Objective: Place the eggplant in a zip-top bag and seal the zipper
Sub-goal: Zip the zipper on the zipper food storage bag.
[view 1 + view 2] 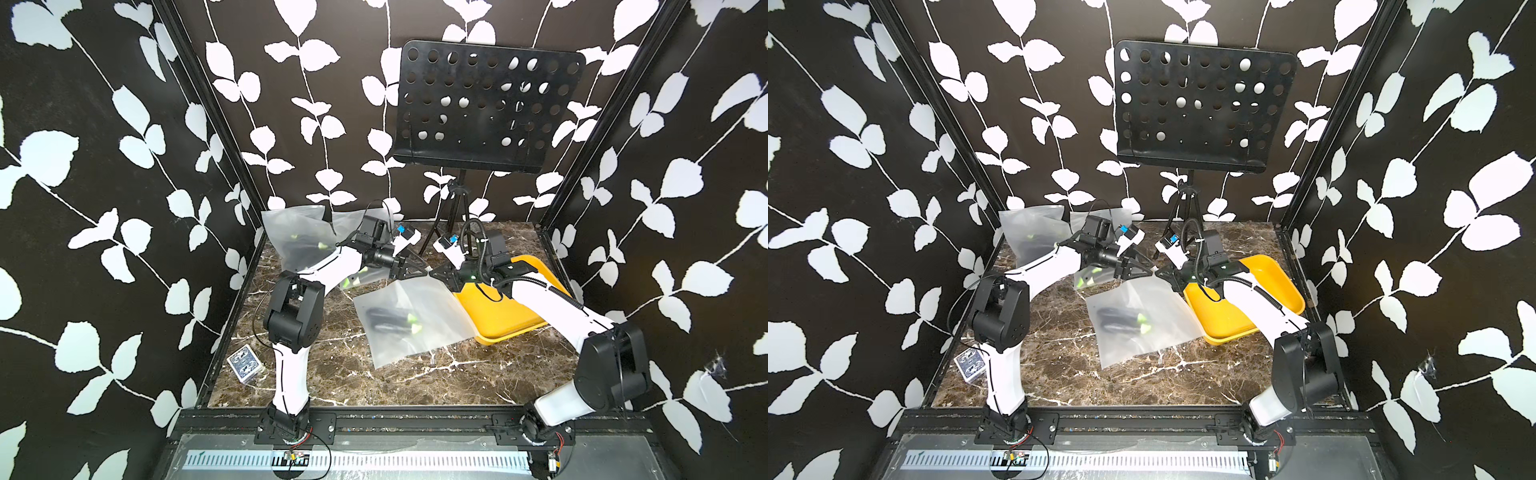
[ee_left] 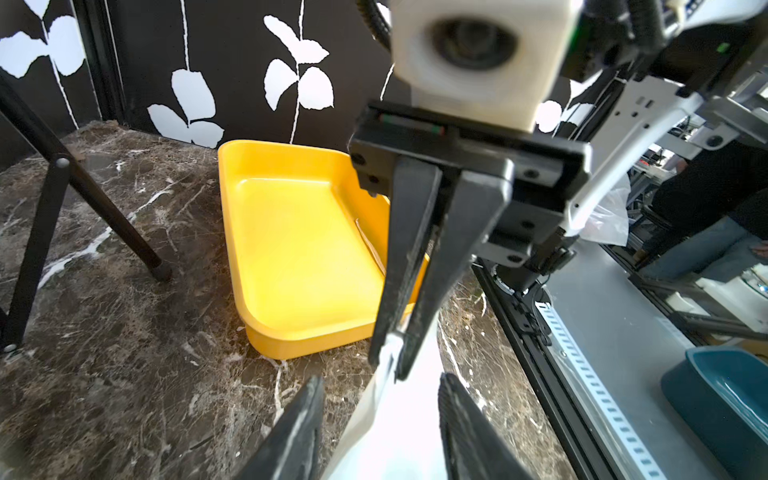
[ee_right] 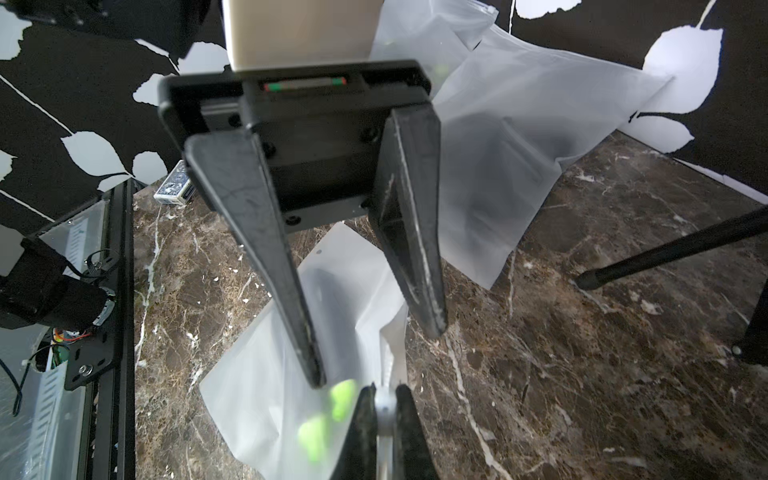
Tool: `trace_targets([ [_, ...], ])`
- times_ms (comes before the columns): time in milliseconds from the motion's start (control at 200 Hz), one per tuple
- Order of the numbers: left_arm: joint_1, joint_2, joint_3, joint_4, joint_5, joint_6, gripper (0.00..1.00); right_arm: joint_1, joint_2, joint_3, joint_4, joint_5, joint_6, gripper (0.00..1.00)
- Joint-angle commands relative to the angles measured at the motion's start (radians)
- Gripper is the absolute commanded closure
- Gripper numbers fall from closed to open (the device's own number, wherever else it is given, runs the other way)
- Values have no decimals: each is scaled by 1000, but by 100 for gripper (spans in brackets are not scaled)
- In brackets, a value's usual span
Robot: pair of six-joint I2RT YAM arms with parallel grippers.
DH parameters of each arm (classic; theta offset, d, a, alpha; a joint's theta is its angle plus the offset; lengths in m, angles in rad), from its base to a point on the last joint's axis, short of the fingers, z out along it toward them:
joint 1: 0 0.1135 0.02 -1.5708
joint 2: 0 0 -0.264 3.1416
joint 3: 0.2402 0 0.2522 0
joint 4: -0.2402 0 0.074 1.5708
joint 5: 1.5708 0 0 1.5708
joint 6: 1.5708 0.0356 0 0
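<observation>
Inspection from the remote station.

1. Task item: I see the eggplant [image 1: 384, 319], dark with green tips, inside the zip-top bag [image 1: 432, 328] near the middle of the marble table [image 1: 332, 374]. A second green tip shows just beside the first.
2. Right gripper [image 3: 384, 409]: fingers pressed together, pinching the bag's far edge. The right wrist view shows a white strip of film clamped between the pads.
3. Left gripper [image 3: 374, 357]: fingers spread, one on either side of that same edge and just beside the right gripper's tips. I cannot tell whether either finger touches the film.
4. Edges: in both top views the bag's right side overlaps the left rim of the yellow tray [image 1: 505, 320]. The far edge is raised at the pinch and the rest slopes down to the table.
5. Clearance: bare marble lies between the bag's near edge and the front rail [image 1: 415, 415], and also between the bag and the left arm's base.
6. Obstructions: the music stand [image 1: 486, 108] has a tripod leg [image 1: 430, 237] planted close behind both grippers. More bags [image 1: 297, 237] crowd the far left corner. A card deck [image 1: 245, 362] lies at the left edge, well apart from the bag.
</observation>
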Motion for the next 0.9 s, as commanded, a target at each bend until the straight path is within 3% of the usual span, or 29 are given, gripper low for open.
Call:
trace_targets([
  [0,11,-8,3,-46,57,47,53,13,19,30,21,-40,-5,95],
  [180,11,3,13,-37,51,29,55,14,22,34,20,-40,-7,95],
  [270,11,10,15,-25,48,17,50,18,23,37,18,-55,-7,95],
  [545,1,13,15,-7,61,7,49,28,31,41,21,-60,-12,95],
  [715,1,15,17,-12,76,7,64,29,32,43,27,-46,-11,95],
  [895,-2,12,17,-39,99,29,63,29,34,47,34,-40,-9,95],
])
